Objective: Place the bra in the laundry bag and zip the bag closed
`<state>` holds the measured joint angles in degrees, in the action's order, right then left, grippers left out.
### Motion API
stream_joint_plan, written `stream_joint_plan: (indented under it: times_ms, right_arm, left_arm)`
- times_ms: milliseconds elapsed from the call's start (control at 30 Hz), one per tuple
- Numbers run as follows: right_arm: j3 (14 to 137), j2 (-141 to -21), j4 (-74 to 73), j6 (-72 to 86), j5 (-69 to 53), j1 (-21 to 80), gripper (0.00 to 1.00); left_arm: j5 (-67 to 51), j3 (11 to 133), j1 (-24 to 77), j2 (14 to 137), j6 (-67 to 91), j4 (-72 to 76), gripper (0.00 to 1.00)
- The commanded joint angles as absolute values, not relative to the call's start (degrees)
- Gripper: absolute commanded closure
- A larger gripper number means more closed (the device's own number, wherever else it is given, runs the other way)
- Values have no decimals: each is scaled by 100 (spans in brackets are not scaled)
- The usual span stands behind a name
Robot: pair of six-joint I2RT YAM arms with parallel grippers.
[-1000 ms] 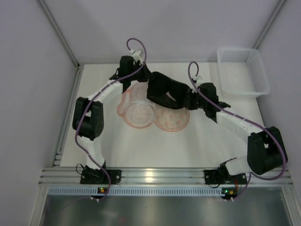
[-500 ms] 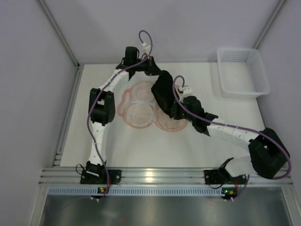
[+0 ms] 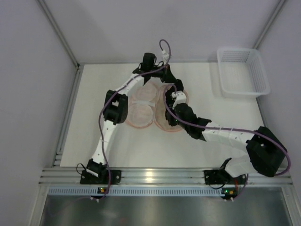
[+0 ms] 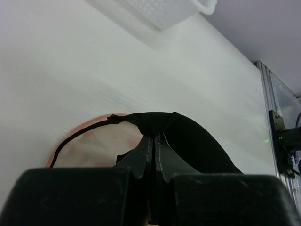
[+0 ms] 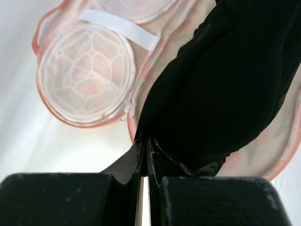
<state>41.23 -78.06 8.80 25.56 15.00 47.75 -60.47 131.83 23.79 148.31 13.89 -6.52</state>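
Soft black bra [image 5: 221, 84], pinched tight by both the left gripper [image 4: 154, 150] and the right gripper [image 5: 143, 150], stretches far-to-near over the right half of the open laundry bag [image 3: 139, 114], which shows pale webbed rounds and a pink rim, mid-table [image 3: 87, 108]; a second ago it spread broader across the bag's far side

The bra [image 5: 221, 84] is black, the laundry bag [image 5: 84, 70] pale with orange-pink rim, the basket [image 3: 241, 75] white.

L gripper [image 4: 151, 143] clamped, R gripper [image 5: 143, 146] clamped
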Motion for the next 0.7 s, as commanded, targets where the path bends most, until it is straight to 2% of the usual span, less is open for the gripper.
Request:
stream_joint_plan:
  times_ms: [0,67,100,133,167,200,233,267,300,367,433,467,500,667]
  right_arm:
    - [4569,-8182,670,2487,1652,4966,98]
    - [4850,-8393,510,2426,1609,4966,88]
    - [4939,-8437,405,2365,1417,4957,71]
    - [5035,-8490,343,2329,1328,4948,60]
    - [5201,-8490,317,2286,1188,4905,49]
    - [5281,-8473,168,2216,952,4878,26]
    - [5500,-8447,71,2154,871,4861,14]
    - [5650,-8438,-34,2084,766,4817,8]
    - [5799,-8420,-340,2040,695,4799,1]
    - [6169,-8289,-755,1908,528,4651,1]
    - [6319,-8026,-896,1898,125,4466,1]
    - [6337,-7937,-923,1898,-242,4186,0]
    - [6346,-7789,-958,1994,-385,4018,1]
    - [5925,-7830,-625,2074,-905,2736,1]
  left_arm:
    - [-6135,13360,2215,14897,1002,-413,97]
    - [-5969,13307,2119,14915,949,-413,92]
    - [-5916,13307,2092,14915,949,-422,90]
    - [-5906,13315,2057,14932,949,-422,89]
    - [-5924,13324,2057,14933,914,-422,83]
    - [-5872,13324,2048,14933,905,-422,78]
    - [-5810,13350,2057,14941,923,-413,71]
    - [-5740,13385,2065,14924,984,-422,57]
    - [-5652,13412,2065,14889,1037,-422,49]
    - [-5486,13386,2048,14697,1177,-413,33]
    - [-5047,13220,2004,14477,1396,-422,30]
    - [-4914,13114,1987,14206,1493,-431,20]
    - [-4826,12983,1899,14038,1581,-439,2]
    - [-3079,11692,1565,12687,2232,-894,3]
